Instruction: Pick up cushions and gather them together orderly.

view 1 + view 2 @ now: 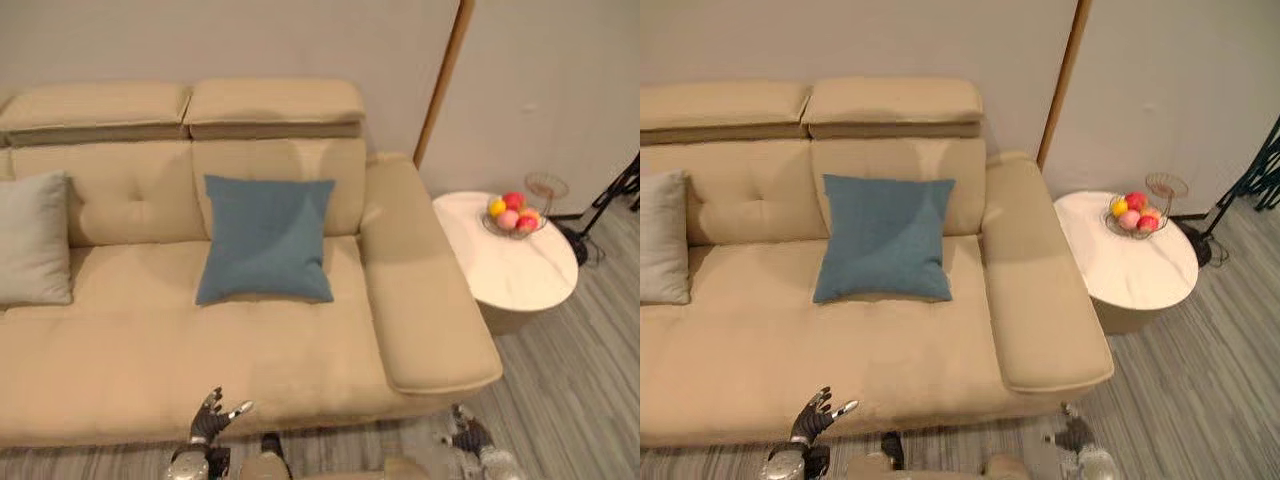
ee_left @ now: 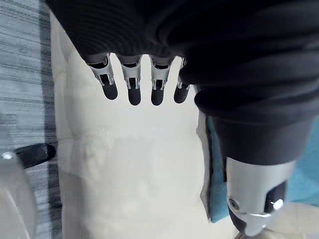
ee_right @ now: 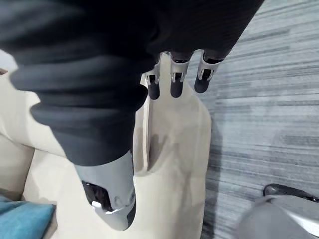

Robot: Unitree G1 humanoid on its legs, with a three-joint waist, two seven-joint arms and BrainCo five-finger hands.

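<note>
A blue cushion (image 1: 266, 239) leans upright against the backrest of the beige sofa (image 1: 150, 350), near its right armrest. A grey cushion (image 1: 33, 239) leans at the sofa's far left, well apart from the blue one. My left hand (image 1: 211, 422) hovers low in front of the seat's front edge, fingers straight and holding nothing. Over the floor below the right armrest is my right hand (image 1: 470, 437), its fingers relaxed and empty. The left wrist view catches a strip of the blue cushion (image 2: 219, 174) past the thumb.
A round white side table (image 1: 520, 260) stands right of the sofa, with a wire bowl of fruit (image 1: 512, 213) on it. A dark stand (image 1: 610, 200) leans at the far right. The wide right armrest (image 1: 420, 290) lies between seat and table. Striped grey floor runs in front.
</note>
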